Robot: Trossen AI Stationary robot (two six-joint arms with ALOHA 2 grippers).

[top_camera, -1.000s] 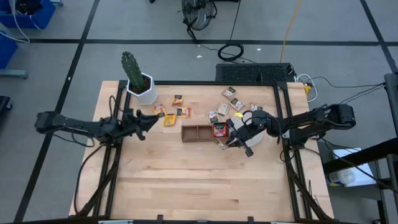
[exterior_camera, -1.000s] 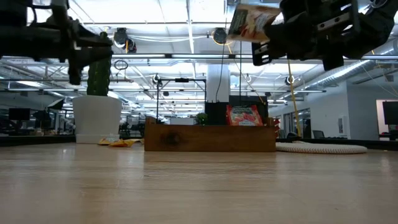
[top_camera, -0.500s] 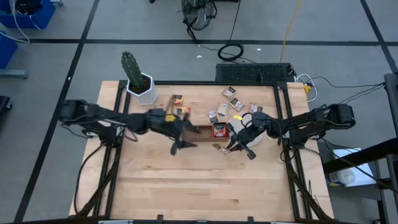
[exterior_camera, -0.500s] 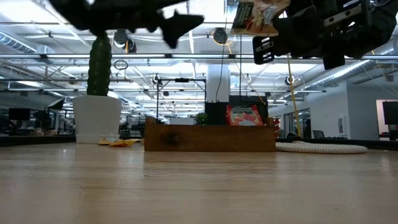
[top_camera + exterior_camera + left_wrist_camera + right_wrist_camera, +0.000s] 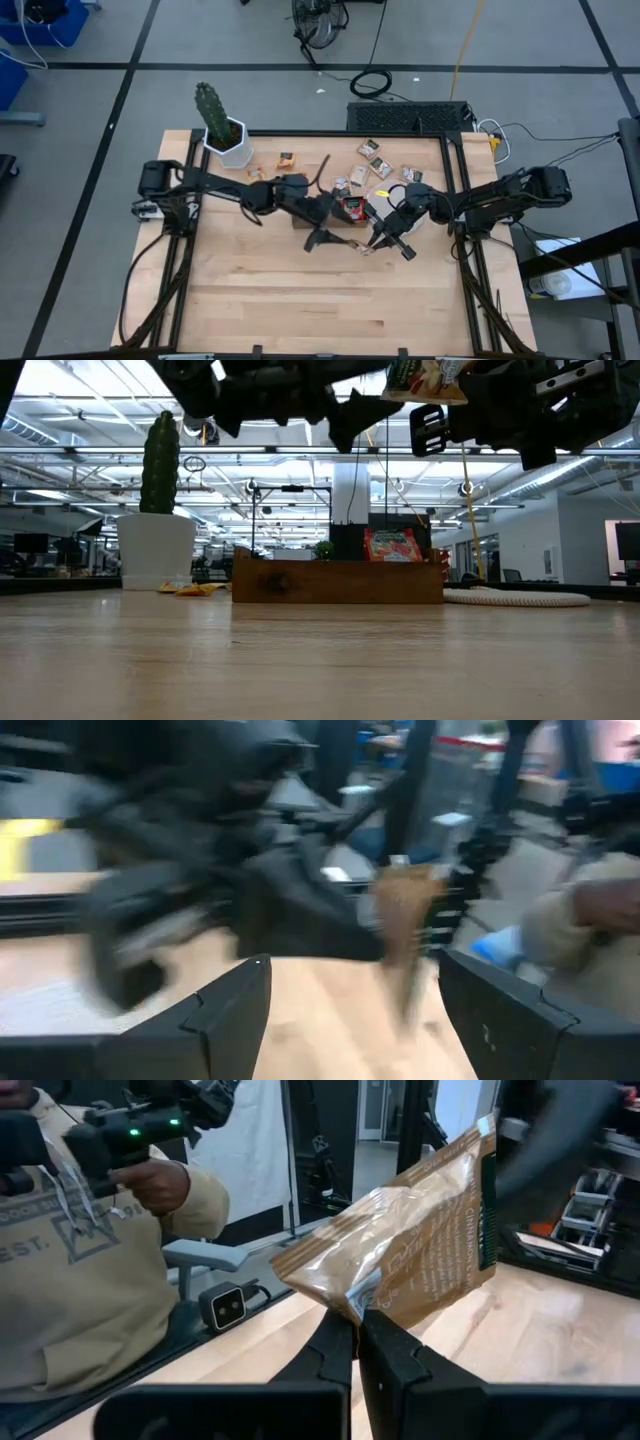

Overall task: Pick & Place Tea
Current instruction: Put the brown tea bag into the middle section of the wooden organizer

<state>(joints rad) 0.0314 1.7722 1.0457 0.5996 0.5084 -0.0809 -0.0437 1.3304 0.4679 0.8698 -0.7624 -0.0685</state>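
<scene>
My right gripper (image 5: 357, 1342) is shut on a tan tea sachet (image 5: 420, 1230), held in the air in front of the wooden tray (image 5: 338, 582). My left gripper (image 5: 355, 1010) stands open, high over the middle of the table, its fingers facing that sachet (image 5: 405, 910) from the left without touching it. A red sachet (image 5: 392, 546) stands upright in the tray's right compartment. More sachets (image 5: 375, 158) lie flat on the table behind the tray, others (image 5: 285, 160) toward the cactus pot. My right gripper pinches the tan sachet's lower edge (image 5: 352, 1308) between its two shut fingers. The fingers come roughly level from the table's right side. The sachet stands out tilted beyond the fingertips, lifted well clear of the table (image 5: 425, 378).
A white pot with a cactus (image 5: 228, 140) stands at the far left corner. A round whitish disc (image 5: 520, 598) lies right of the tray, under my right arm. A person (image 5: 90, 1270) stands beyond the table's edge. Bare wood (image 5: 320, 300) fills the near half.
My left arm has swung out from the table's left edge to its middle, rising a little and rolling, and its gripper now faces the sachet held by my right gripper. The right gripper has stayed about where it was, shut on the sachet.
</scene>
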